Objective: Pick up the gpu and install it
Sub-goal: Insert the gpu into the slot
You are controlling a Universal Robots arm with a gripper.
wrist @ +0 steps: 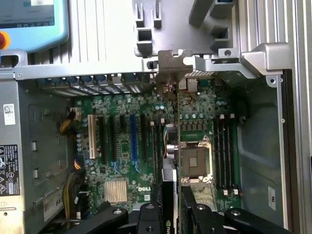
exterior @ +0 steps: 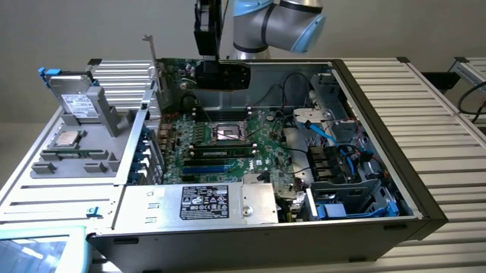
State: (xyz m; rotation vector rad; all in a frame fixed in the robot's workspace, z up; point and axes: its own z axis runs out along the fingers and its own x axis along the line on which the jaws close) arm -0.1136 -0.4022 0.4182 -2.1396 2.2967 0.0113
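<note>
Exterior view: the end effector (exterior: pixel 211 58) pinches the gpu (exterior: pixel 222 76) by its upper edge. The card hangs upright at its 6 o'clock, over the motherboard (exterior: pixel 227 142) inside the open computer case (exterior: pixel 251 239), with its silver bracket (exterior: pixel 154 68) at 9 o'clock.

A ribbed metal table (exterior: pixel 425 108) carries the open computer case (exterior: pixel 251 242) and a grey parts tray (exterior: pixel 61 190).

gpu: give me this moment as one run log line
stage: carry | jaws: shut on gpu | gpu: on edge, held above open case, not seated | below: motherboard
</note>
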